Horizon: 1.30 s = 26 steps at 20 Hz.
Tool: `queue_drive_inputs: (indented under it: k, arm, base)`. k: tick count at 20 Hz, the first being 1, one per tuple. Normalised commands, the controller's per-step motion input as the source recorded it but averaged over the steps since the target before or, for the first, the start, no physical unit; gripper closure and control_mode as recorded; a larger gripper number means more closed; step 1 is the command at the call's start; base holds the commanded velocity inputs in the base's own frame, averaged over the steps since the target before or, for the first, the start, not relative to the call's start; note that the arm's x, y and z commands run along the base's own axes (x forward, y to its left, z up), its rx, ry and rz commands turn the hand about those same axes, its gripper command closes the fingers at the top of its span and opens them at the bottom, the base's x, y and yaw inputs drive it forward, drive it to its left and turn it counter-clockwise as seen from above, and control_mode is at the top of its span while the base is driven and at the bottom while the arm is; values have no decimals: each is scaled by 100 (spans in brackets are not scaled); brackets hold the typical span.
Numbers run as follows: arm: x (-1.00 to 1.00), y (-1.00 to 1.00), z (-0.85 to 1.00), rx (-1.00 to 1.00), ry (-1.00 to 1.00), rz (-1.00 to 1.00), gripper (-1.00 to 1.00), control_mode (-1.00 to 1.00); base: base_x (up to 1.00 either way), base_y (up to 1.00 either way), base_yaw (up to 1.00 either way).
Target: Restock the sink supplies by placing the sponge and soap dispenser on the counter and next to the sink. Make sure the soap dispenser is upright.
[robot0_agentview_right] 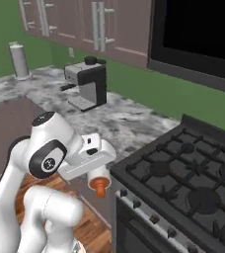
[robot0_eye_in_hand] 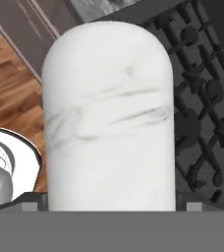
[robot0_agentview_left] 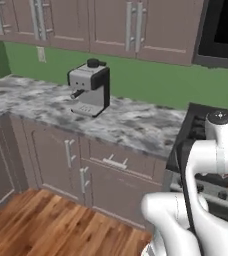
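Soap dispenser (robot0_eye_in_hand: pixel 109 123): its pale, faintly veined body lies lengthwise between the finger tips in the hand view. In the right base view it hangs under the hand with the orange pump end lowest, so it is carried roughly upside down, clear of every surface. Gripper (robot0_agentview_right: pixel 97 173): the jaws stand wide and pinch the bottle's body. Since nothing else supports the bottle, you can read this as a firm hold. The bottle sits in the air in front of the stove (robot0_agentview_right: pixel 193 178), just off its front edge and beside the near end of the counter (robot0_agentview_right: pixel 129 123), above the wood floor. Farther along the marbled counter stands a coffee machine (robot0_agentview_left: pixel 90 90), and a grey canister (robot0_agentview_right: pixel 19 60) stands at the far corner by the green wall, with brown cabinets (robot0_agentview_left: pixel 106 170) below the worktop. Progress, as a judgement: the pick of the dispenser is done and the carry is under way, but neither item is placed yet. You still need to bring the bottle to the counter next to the sink, turn it pump-up and set it down standing. Then fetch the sponge and lay it beside the sink too. Note the flip: a wide hold on a smooth round body could slip while you rotate it.
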Motion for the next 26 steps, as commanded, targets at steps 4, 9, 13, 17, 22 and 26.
queue_drive_inputs:
  k: [4, 9, 13, 17, 22, 26]
  arm:
    - [0, 0, 0, 0, 0, 0, 100, 100]
    - [0, 0, 0, 0, 0, 0, 100, 100]
    - [0, 0, 0, 0, 0, 0, 100, 100]
    - [0, 0, 0, 0, 0, 0, 100, 100]
    - [0, 0, 0, 0, 0, 0, 100, 100]
    - [0, 0, 0, 0, 0, 0, 100, 100]
  base:
    - [-10, 98, 66]
    - [0, 100, 57]
    - [10, 100, 51]
    - [44, 100, 42]
    - [81, 99, 35]
    - [100, 95, 29]
